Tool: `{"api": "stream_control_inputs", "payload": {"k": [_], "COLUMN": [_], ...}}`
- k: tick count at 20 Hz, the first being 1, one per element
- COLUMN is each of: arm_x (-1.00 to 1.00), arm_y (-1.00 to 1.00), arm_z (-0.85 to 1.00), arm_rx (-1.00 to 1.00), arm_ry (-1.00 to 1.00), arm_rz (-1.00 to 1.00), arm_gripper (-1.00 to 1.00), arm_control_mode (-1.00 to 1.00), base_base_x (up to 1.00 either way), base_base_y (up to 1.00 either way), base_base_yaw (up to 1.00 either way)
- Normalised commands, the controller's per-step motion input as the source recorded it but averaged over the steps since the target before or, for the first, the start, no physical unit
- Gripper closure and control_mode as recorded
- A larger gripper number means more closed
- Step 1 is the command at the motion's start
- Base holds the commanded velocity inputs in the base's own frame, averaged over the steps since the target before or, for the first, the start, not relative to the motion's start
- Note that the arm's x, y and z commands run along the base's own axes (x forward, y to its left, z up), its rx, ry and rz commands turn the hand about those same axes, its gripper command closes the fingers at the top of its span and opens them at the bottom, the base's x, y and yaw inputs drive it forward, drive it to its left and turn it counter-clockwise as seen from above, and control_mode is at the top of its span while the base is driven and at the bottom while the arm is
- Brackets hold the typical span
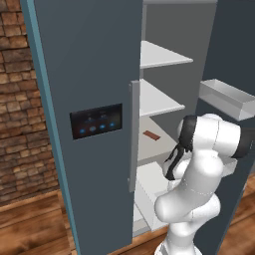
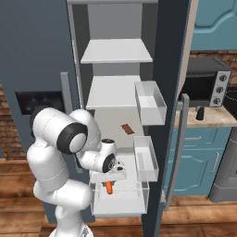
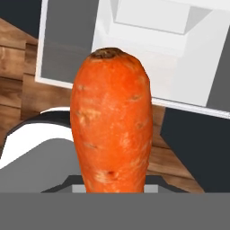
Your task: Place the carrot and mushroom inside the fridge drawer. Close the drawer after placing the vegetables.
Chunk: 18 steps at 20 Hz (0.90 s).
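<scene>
Carrot [image 2: 109, 187], a small bright orange tapered stick, hangs clamped in the gripper [image 2: 110, 181] just above the pulled-out white box-shaped fridge drawer [image 2: 121, 203], its stem end pointing down toward the bin in the hand view. The white arm [image 2: 65, 152] folds sharply at its elbow, wrist bent down before the open dark grey fridge [image 2: 37, 55].

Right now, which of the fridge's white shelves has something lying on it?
The lowest shelf, just above the pulled-out fridge drawer: a small brown item lies on it. The two shelves above it are bare.
</scene>
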Motion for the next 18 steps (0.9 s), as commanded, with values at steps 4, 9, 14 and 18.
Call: {"api": "stream_control_inputs", "payload": {"k": [4, 9, 14, 18], "arm_x": [-0.26, -0.16, 0.66, 0.58], "arm_y": [0.0, 0.0, 0.0, 0.1], "arm_z": [-0.32, -0.04, 0.73, 0.13], "arm_rx": [0.0, 0.0, 0.0, 0.0], "arm_ry": [0.0, 0.01, 0.02, 0.01], "arm_rz": [0.0, 0.0, 0.0, 0.0], "arm_gripper": [1.0, 1.0, 1.0, 1.0], "arm_control_mode": [-1.0, -1.0, -1.0, -1.0], "base_base_x": [0.0, 0.0, 0.0, 0.0], "base_base_y": [0.0, 0.0, 0.0, 0.0], "base_base_yaw": [0.0, 0.0, 0.0, 0.0]}}
